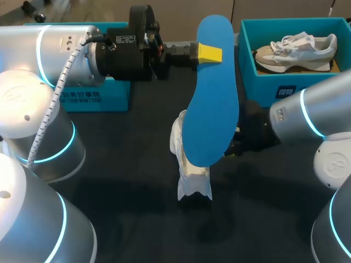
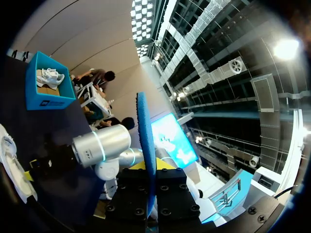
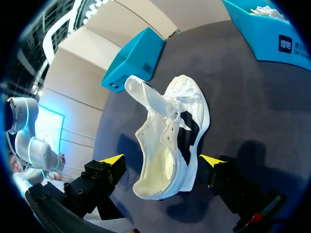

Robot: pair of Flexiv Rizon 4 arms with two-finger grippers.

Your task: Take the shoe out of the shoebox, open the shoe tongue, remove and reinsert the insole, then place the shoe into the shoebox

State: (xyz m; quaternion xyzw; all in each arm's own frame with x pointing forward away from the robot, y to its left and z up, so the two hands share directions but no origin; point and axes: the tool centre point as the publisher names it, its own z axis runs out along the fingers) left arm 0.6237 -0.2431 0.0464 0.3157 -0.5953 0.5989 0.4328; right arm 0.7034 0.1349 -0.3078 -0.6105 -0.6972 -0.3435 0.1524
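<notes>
the left fingers (image 1: 209, 53) are clamped on the blue insole (image 1: 211, 109), held above the white shoe (image 3: 170, 141) on the table (image 1: 126, 164), while the right fingers (image 3: 112, 159) stand apart either side of its heel, so the unheld shoe may tip or slide once the insole pushes in.

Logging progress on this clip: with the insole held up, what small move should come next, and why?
Probably lower the left tool so the insole noses its free end into the shoe. The insole is out and gripped at one end, the tongue is pulled open, and the open right tool flanks the shoe.
</notes>
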